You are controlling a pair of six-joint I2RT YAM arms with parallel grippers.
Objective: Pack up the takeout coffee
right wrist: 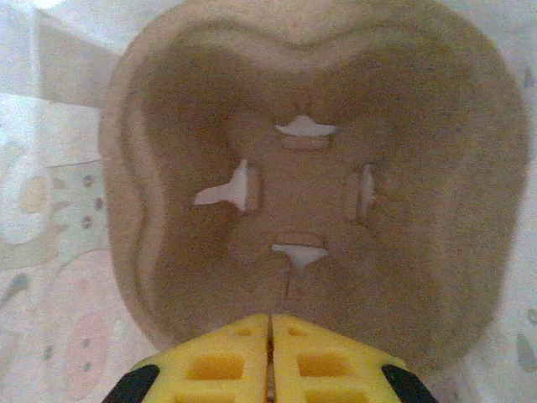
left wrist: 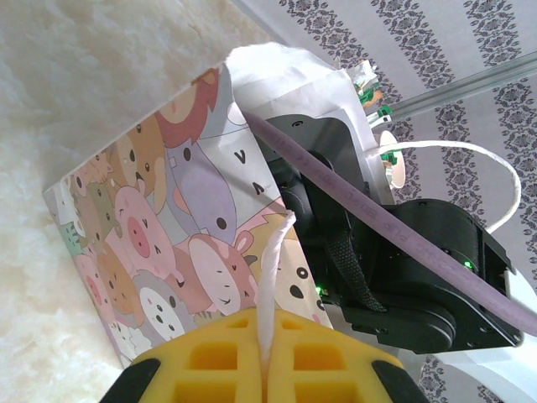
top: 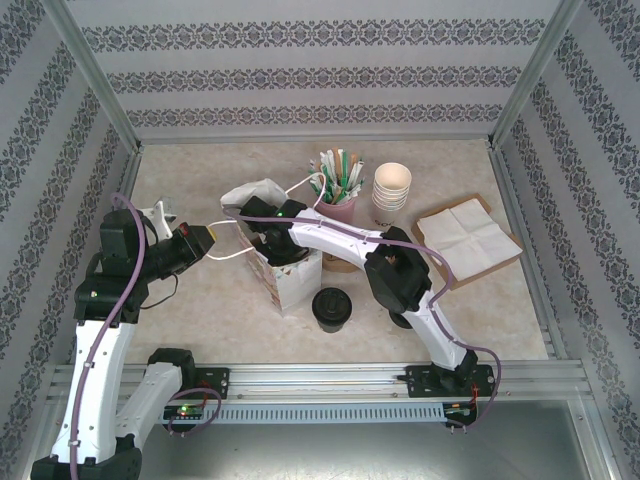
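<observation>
One takeout coffee [top: 332, 306], a small cup with a round black lid, stands on the table just right of the cartoon-animal paper bag [top: 298, 284]. My left gripper [top: 205, 243] is left of the bag [left wrist: 168, 218], shut on its white cord handle [left wrist: 274, 260] and holding it taut; the cord runs between the yellow fingers of the left gripper [left wrist: 267, 323]. My right arm reaches down into the bag's mouth [top: 272, 230]. Inside, the right gripper [right wrist: 270, 323] is slightly open over the brown cardboard cup carrier [right wrist: 336, 126], whose cup well holds nothing.
Behind the bag stand a pink cup of straws and stirrers [top: 340, 188] and stacked white paper cups [top: 392, 187]. White napkins on brown cardboard [top: 467, 235] lie at right. The bag's own crumpled white open side is at back left. Metal frame rails border the table.
</observation>
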